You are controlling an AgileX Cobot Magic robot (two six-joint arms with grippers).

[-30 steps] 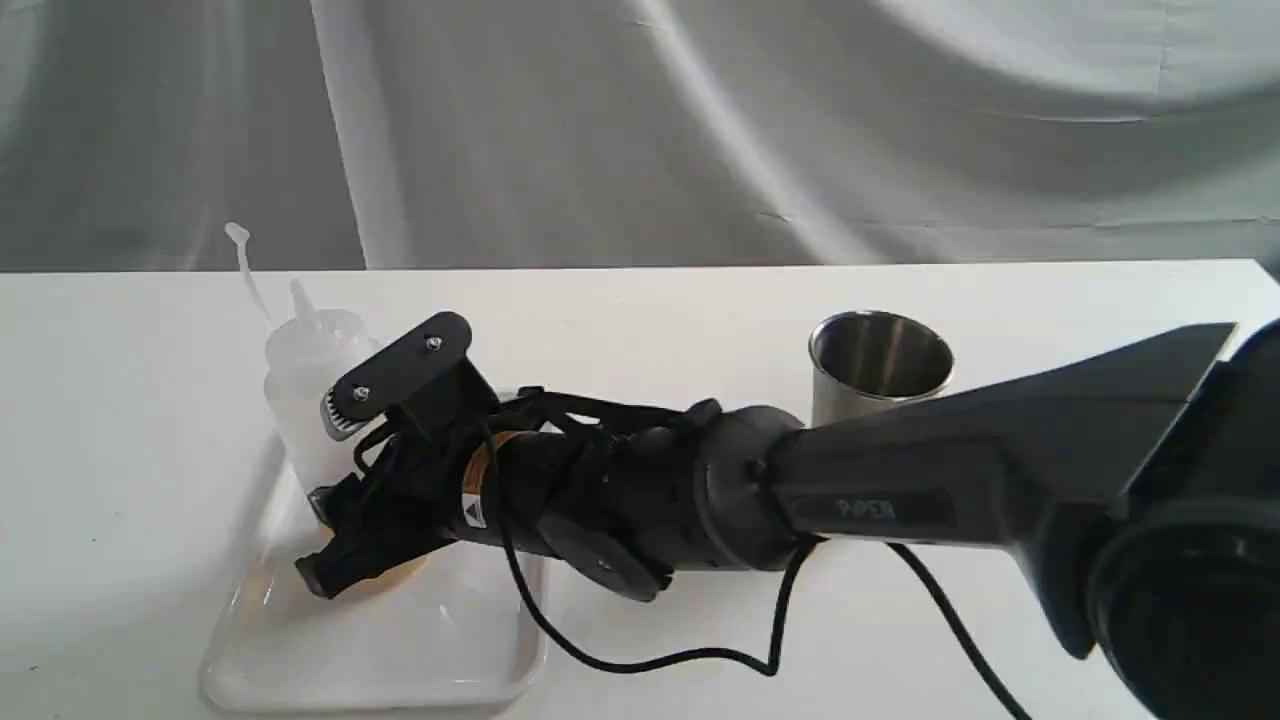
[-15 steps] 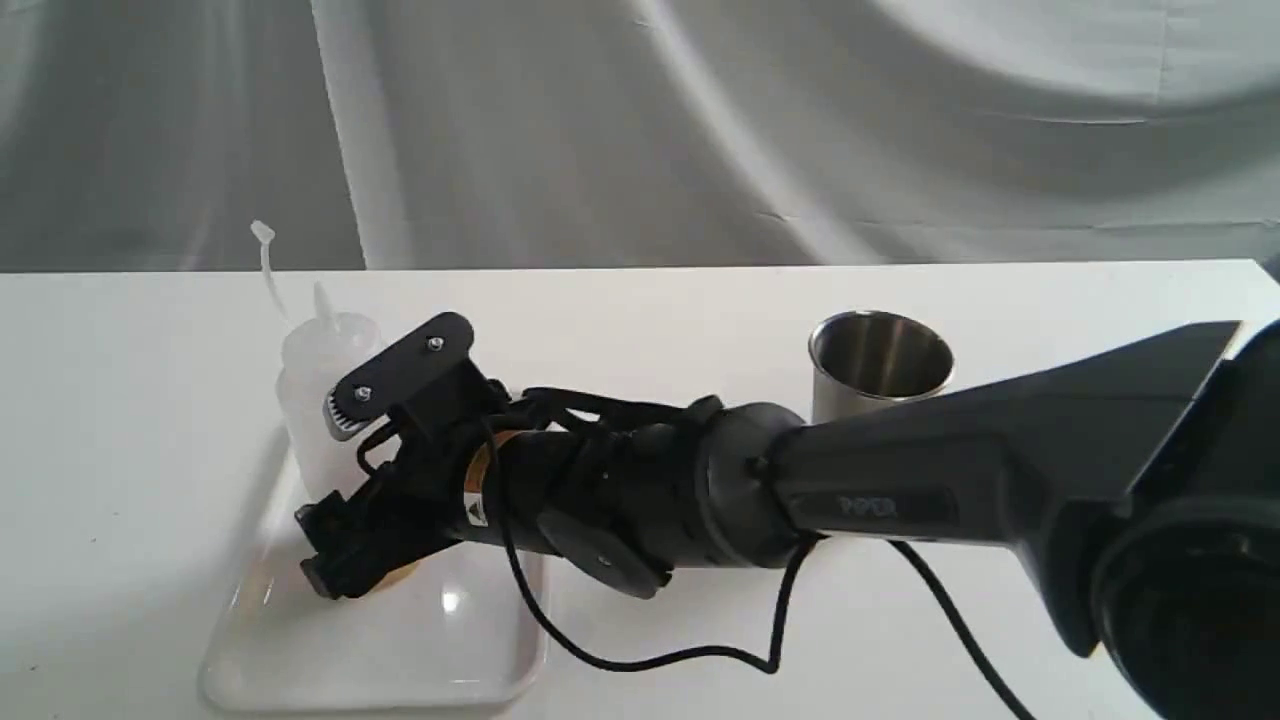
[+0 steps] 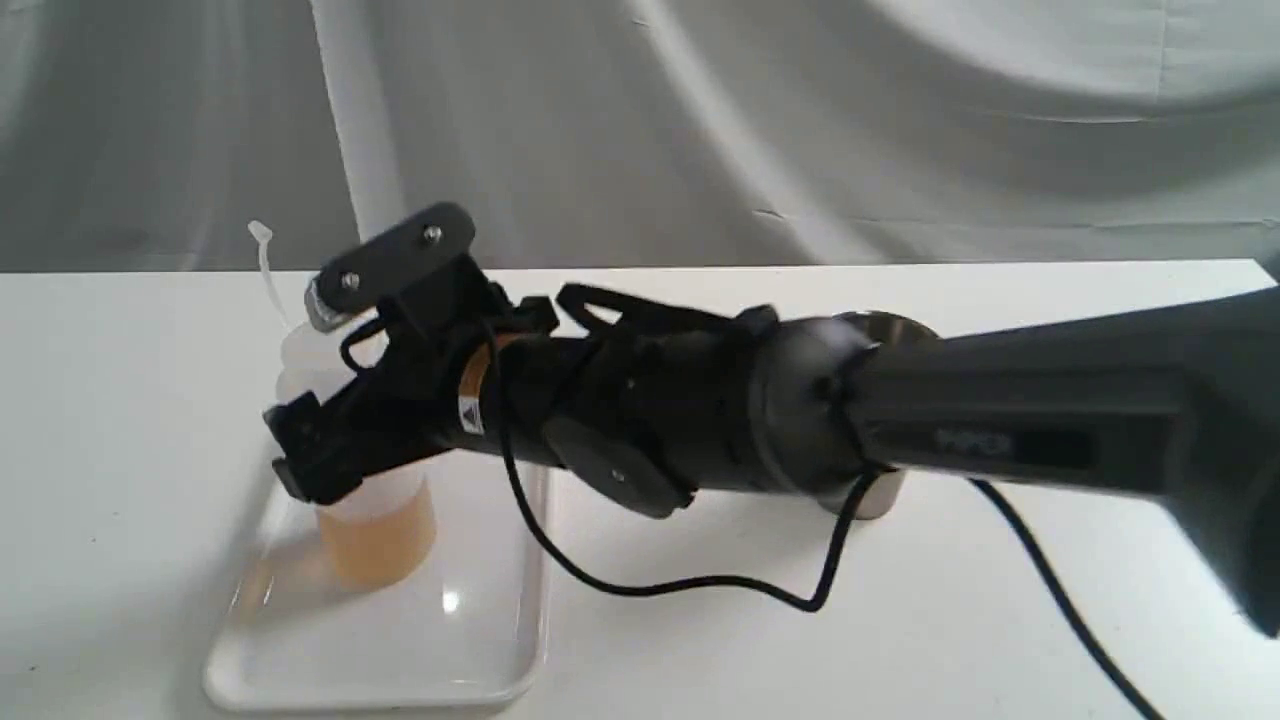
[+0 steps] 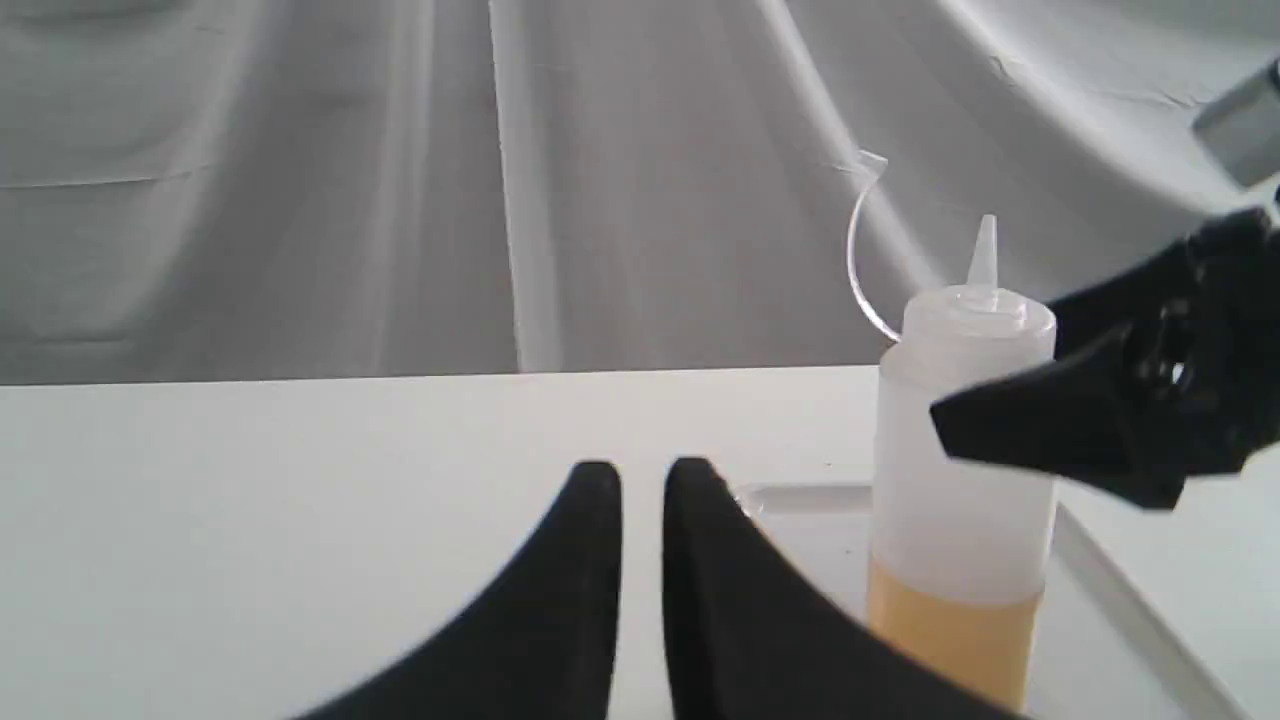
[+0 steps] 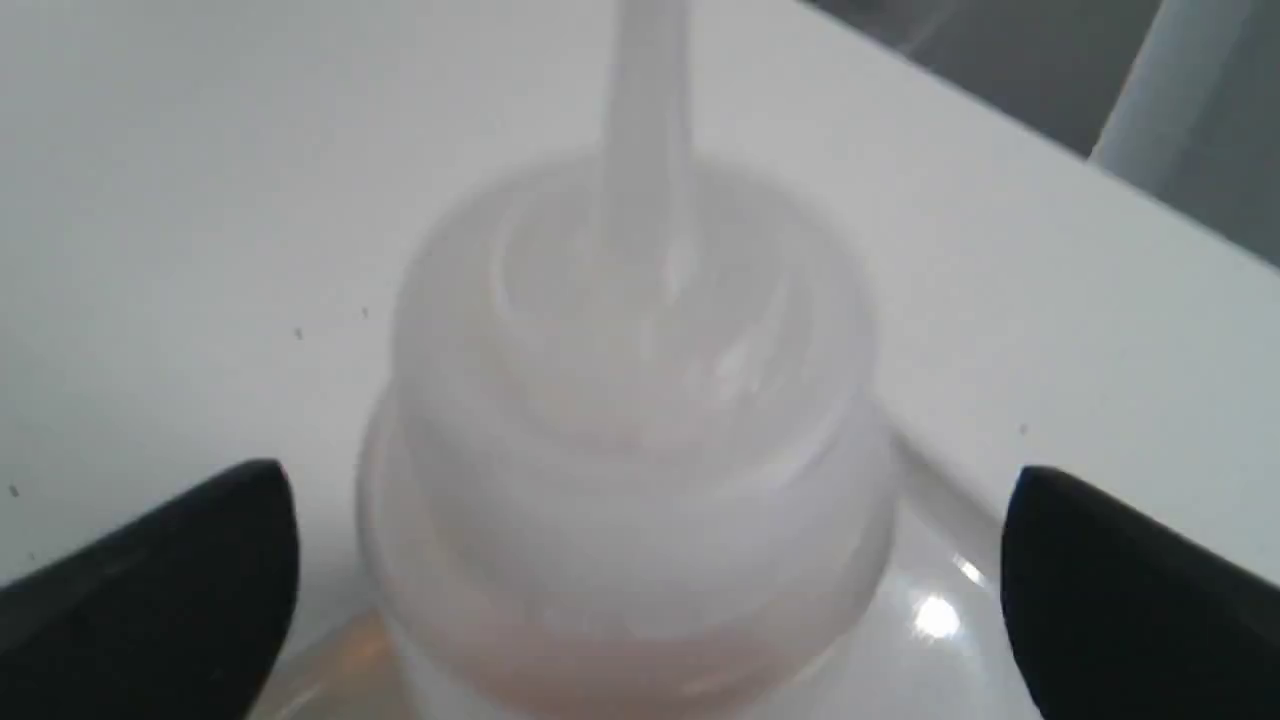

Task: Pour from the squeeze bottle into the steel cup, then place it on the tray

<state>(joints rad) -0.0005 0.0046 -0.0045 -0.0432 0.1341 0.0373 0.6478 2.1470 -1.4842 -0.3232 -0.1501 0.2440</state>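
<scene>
The squeeze bottle stands upright on the tray, near its middle (amber liquid low inside). The right gripper has its 2 fingers spread either side of the bottle's shoulder, clear of it. The steel cup sits well right of the tray. The left gripper faces the tray, fingers nearly together, empty.

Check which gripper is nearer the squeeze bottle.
Right. The right gripper straddles the squeeze bottle, open, one finger on either side; the left gripper sits back from it, closed, not touching.

Black arm, black pincer, looping cable
</scene>
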